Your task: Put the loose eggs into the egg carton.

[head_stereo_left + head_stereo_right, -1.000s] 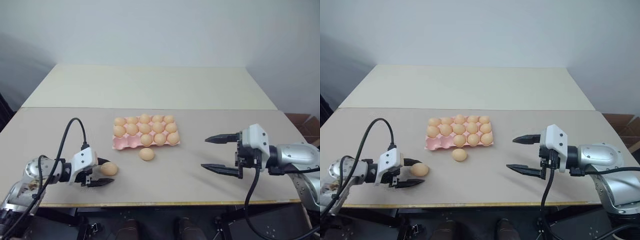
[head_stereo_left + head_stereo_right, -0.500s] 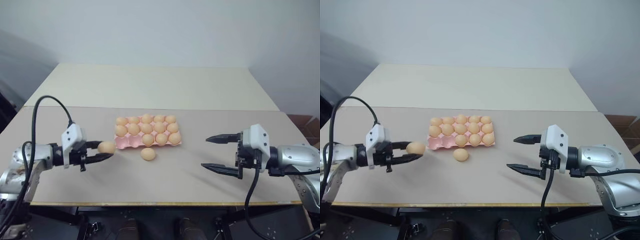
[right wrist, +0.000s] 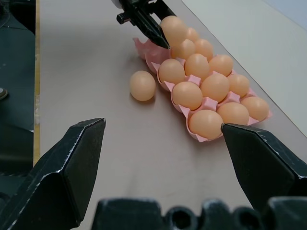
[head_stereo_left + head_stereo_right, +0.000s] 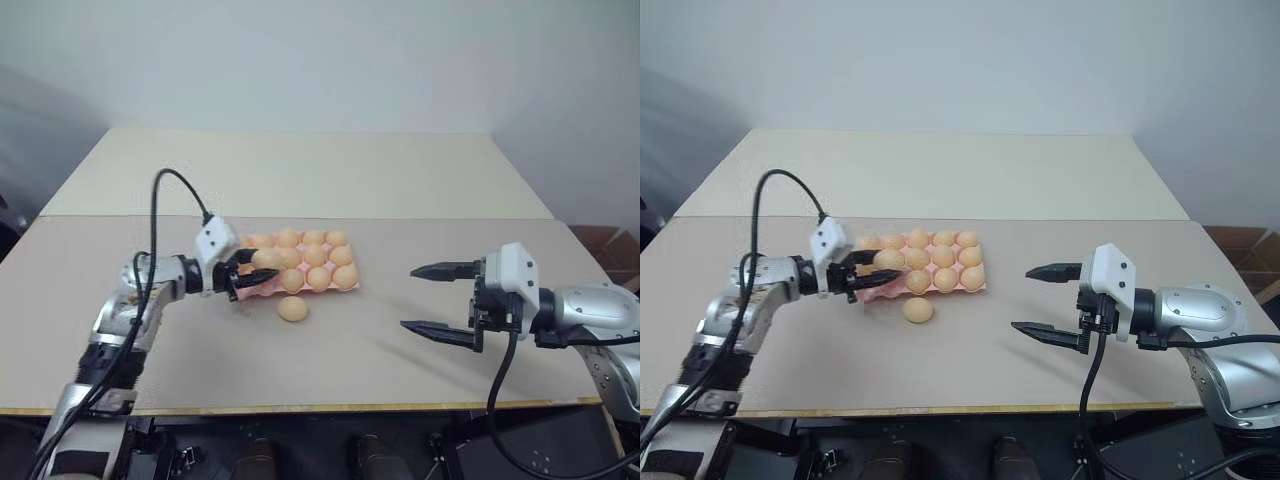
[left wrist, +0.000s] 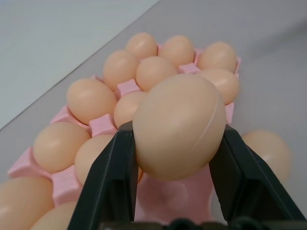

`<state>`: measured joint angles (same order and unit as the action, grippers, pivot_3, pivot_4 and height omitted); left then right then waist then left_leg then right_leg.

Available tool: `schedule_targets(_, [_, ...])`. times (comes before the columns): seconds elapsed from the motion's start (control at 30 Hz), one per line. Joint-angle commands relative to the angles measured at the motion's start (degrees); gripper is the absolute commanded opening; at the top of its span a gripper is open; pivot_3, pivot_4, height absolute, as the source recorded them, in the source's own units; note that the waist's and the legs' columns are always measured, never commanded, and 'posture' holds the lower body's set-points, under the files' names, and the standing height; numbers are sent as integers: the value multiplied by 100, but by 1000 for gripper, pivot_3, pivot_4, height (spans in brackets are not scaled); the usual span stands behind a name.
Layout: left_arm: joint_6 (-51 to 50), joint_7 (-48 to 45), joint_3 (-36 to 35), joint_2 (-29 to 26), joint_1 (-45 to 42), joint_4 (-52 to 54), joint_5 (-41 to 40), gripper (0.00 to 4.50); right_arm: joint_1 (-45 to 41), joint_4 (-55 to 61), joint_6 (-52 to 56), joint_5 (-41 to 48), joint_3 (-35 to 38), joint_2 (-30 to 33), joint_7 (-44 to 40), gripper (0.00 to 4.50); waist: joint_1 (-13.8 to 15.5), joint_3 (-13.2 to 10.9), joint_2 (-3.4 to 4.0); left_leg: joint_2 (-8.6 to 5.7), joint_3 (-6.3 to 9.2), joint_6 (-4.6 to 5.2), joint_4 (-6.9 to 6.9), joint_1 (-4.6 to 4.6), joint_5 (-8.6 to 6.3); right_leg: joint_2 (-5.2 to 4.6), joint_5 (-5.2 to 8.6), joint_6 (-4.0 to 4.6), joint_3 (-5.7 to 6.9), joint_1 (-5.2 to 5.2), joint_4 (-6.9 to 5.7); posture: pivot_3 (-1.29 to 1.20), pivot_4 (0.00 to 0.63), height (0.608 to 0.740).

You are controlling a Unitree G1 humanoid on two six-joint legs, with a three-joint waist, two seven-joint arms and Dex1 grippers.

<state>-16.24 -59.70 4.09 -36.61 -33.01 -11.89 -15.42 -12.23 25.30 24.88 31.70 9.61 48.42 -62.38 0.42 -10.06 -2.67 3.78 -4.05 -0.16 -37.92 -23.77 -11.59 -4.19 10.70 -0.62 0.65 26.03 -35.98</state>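
Observation:
My left gripper (image 4: 250, 268) is shut on a loose egg (image 4: 265, 259), which it holds just above the front left corner of the pink egg carton (image 4: 256, 290). In the left wrist view the egg (image 5: 180, 127) sits pinched between both black fingers (image 5: 112, 177), over an empty pink cup (image 5: 168, 191). Most other cups hold eggs. Another loose egg (image 4: 292, 309) lies on the table just in front of the carton. My right gripper (image 4: 408, 297) hovers open and empty to the right of the carton, pointing toward it.
The carton sits near the middle of a beige table (image 4: 350, 370), whose front edge (image 4: 330, 407) runs close to my arms. A paler tabletop (image 4: 300, 170) adjoins behind. A black cable (image 4: 165, 190) loops above my left forearm.
My left gripper closed on the egg at the table's near left, lifted it and carried it right and forward to the carton's front left corner. The right gripper stayed still.

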Motion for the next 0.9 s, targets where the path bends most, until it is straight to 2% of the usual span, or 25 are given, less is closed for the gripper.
schedule_targets(0.03, [76,-144,-13,-50,-147,-50,49,2524,-12,218,-81,114,143,5,86,4500,-4,0,0,0,1,0,0,0,0,1,0,0,1,0,-1,0,150,740])
schedule_targets(0.07, [61,-176,-26,-57,-138,-39,33,2706,7,237,-77,121,154,5,106,4500,-1,0,0,1,2,0,0,1,0,1,0,0,1,0,-3,0,150,740])
schedule_targets(0.23, [-53,-284,-264,-219,-45,85,-96,4336,30,273,-72,134,150,0,189,4500,10,0,0,0,3,0,-1,1,0,0,0,0,1,0,-4,0,150,740])
schedule_targets(0.27, [-56,-300,-293,-244,-31,99,-113,4458,27,272,-74,132,145,0,195,4500,7,0,0,0,3,0,-1,1,0,0,0,0,2,0,-3,0,150,740])
schedule_targets(0.57, [-24,-490,-1168,-930,661,700,-534,4458,-1,159,-113,137,135,16,129,4500,8,0,0,3,4,0,-1,2,0,-1,1,0,3,0,-4,0,150,740])
schedule_targets(0.73, [-176,-929,-2053,-1501,1514,1224,-1125,4458,12,29,-132,164,180,102,-58,4500,-25,0,1,6,3,0,-1,1,0,-2,2,2,3,3,-3,0,150,740])
schedule_targets(0.83, [1,-937,-2427,-1632,2124,1480,-1138,4458,26,-29,-136,204,196,137,-187,4500,-23,0,2,5,2,0,0,3,0,-6,10,16,4,2,-2,0,150,740])
schedule_targets(0.9, [-269,-1086,-2749,-1695,2604,1780,-1452,4458,27,-53,-119,224,200,136,-214,4500,-22,0,2,5,1,-1,0,4,0,-7,18,28,5,3,-3,0,150,740])
